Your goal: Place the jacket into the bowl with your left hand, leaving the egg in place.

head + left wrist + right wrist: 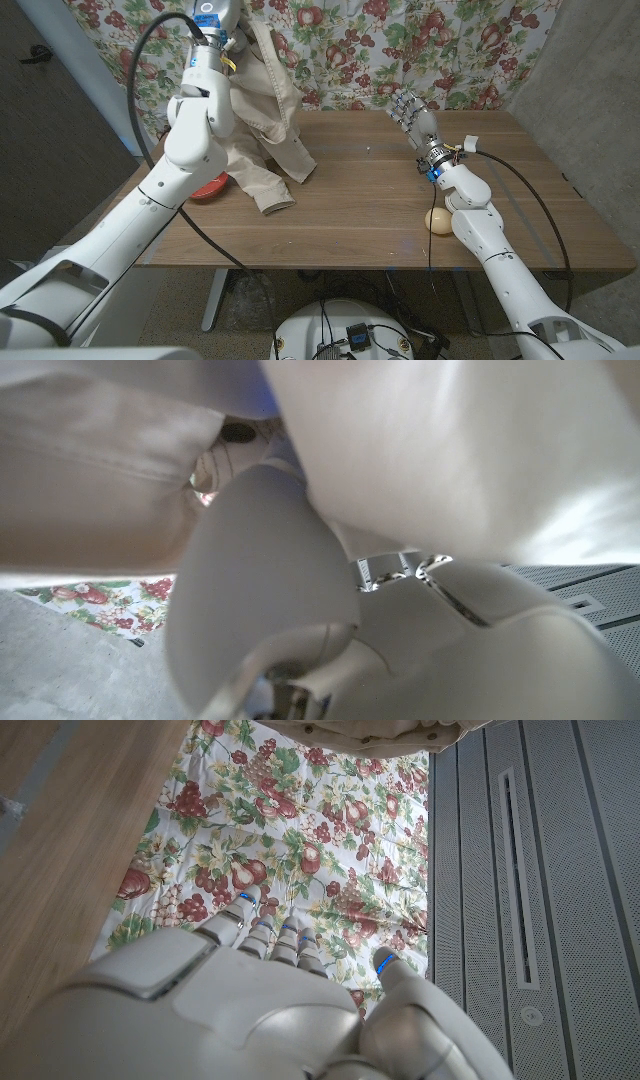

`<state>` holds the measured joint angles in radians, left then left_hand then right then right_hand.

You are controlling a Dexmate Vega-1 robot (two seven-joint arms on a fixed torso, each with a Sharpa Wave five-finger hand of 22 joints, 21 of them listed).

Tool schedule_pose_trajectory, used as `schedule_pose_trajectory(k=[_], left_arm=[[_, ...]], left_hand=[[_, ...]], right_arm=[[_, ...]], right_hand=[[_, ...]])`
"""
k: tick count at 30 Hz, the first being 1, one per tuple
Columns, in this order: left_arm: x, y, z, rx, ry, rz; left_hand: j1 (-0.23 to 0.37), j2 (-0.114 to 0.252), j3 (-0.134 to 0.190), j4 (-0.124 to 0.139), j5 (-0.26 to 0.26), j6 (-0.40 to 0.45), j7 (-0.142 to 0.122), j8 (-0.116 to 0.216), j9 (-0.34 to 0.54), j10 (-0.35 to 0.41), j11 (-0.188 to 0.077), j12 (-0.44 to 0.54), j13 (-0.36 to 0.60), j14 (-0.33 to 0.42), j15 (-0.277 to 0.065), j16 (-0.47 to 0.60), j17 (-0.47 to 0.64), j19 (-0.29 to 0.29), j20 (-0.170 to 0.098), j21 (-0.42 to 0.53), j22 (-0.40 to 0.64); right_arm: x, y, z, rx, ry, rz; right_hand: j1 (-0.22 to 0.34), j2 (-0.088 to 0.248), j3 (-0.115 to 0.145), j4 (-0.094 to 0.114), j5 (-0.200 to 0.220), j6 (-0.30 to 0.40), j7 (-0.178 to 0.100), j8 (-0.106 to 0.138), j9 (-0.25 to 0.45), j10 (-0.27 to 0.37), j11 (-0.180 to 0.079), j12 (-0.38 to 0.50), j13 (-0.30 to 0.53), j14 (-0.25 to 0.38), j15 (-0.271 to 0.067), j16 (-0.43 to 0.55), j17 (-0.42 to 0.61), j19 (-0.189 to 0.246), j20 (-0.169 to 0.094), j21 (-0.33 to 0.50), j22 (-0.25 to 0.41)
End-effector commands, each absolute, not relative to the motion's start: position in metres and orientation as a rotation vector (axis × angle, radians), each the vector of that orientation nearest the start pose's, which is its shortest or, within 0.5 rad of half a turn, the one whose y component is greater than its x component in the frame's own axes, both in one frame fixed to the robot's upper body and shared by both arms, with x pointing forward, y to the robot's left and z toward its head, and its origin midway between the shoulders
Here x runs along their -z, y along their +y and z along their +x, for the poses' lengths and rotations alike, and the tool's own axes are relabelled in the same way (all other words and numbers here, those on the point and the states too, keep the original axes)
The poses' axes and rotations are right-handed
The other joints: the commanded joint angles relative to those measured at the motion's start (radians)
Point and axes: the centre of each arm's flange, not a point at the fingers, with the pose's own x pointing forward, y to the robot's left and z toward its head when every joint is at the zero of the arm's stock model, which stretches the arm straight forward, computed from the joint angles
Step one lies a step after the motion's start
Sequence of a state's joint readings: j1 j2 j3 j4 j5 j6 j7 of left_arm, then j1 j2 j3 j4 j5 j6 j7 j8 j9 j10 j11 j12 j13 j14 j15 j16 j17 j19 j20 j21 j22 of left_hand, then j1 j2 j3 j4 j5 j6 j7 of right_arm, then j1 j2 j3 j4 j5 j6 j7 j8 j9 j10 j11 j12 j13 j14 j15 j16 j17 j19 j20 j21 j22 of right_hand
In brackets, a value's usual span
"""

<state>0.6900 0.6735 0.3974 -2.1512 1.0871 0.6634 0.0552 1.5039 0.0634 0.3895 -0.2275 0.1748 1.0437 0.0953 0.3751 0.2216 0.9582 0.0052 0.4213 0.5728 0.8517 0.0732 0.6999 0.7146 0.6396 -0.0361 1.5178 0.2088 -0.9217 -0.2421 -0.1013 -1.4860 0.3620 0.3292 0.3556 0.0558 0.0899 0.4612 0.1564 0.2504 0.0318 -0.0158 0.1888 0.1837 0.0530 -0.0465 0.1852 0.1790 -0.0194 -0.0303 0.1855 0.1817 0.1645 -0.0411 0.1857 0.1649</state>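
My left hand (218, 28) is raised high at the back left and grips the beige jacket (262, 120) near its top. The jacket hangs down, and its lower end lies crumpled on the table. In the left wrist view, beige jacket cloth (470, 450) wraps around my left hand (260, 570). The red bowl (210, 187) sits on the table under my left forearm, mostly hidden by the arm and the cloth. The egg (437, 219) lies near the front right, beside my right forearm. My right hand (410, 108) hovers over the far right with fingers apart, holding nothing.
The wooden table (370, 210) is backed by a floral cloth (400, 40), also seen in the right wrist view as floral cloth (300, 850) beyond my right hand (250, 1010). A grey wall stands to the right. A black cable loops along my left arm.
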Motion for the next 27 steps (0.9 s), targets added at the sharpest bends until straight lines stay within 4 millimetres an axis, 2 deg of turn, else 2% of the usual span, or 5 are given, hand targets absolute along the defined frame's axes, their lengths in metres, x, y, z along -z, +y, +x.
schedule_pose_trajectory(k=[1,14,27], left_arm=[[-0.236,0.258,0.430,-0.970,-0.852,1.350],[-0.228,0.285,0.414,-1.015,-0.743,1.351],[-0.215,0.303,0.418,-1.033,-0.630,1.389]], left_hand=[[0.013,0.002,0.090,0.065,0.003,0.015,0.007,-0.006,0.004,0.011,0.000,-0.004,0.004,0.196,-0.258,-0.003,0.332,0.016,-0.129,0.009,0.003],[0.007,0.001,0.095,0.067,0.001,0.015,0.007,-0.010,0.008,0.010,0.002,-0.011,0.008,0.200,-0.259,-0.010,0.333,0.019,-0.133,0.012,-0.003],[0.002,0.002,0.100,0.067,0.000,0.017,0.003,-0.014,0.010,0.013,-0.002,-0.018,0.012,0.203,-0.263,-0.022,0.329,0.019,-0.136,0.014,-0.005]], right_arm=[[-0.034,-0.224,0.599,-0.433,-0.882,-0.054],[-0.037,-0.213,0.594,-0.445,-0.897,-0.054],[-0.035,-0.200,0.593,-0.461,-0.889,-0.058]], right_hand=[[-0.007,0.050,0.007,-0.004,-0.003,0.009,-0.002,0.003,0.002,0.001,0.000,0.001,0.003,0.009,-0.026,0.003,0.001,0.009,-0.071,0.006,0.004],[-0.007,0.050,0.008,-0.004,-0.003,0.009,-0.002,0.004,0.002,0.002,-0.001,0.002,0.003,0.010,-0.026,0.003,0.001,0.009,-0.071,0.006,0.004],[-0.008,0.049,0.007,-0.003,-0.003,0.009,-0.001,0.004,0.002,0.002,0.002,0.002,0.003,0.010,-0.026,0.003,0.001,0.010,-0.070,0.006,0.004]])
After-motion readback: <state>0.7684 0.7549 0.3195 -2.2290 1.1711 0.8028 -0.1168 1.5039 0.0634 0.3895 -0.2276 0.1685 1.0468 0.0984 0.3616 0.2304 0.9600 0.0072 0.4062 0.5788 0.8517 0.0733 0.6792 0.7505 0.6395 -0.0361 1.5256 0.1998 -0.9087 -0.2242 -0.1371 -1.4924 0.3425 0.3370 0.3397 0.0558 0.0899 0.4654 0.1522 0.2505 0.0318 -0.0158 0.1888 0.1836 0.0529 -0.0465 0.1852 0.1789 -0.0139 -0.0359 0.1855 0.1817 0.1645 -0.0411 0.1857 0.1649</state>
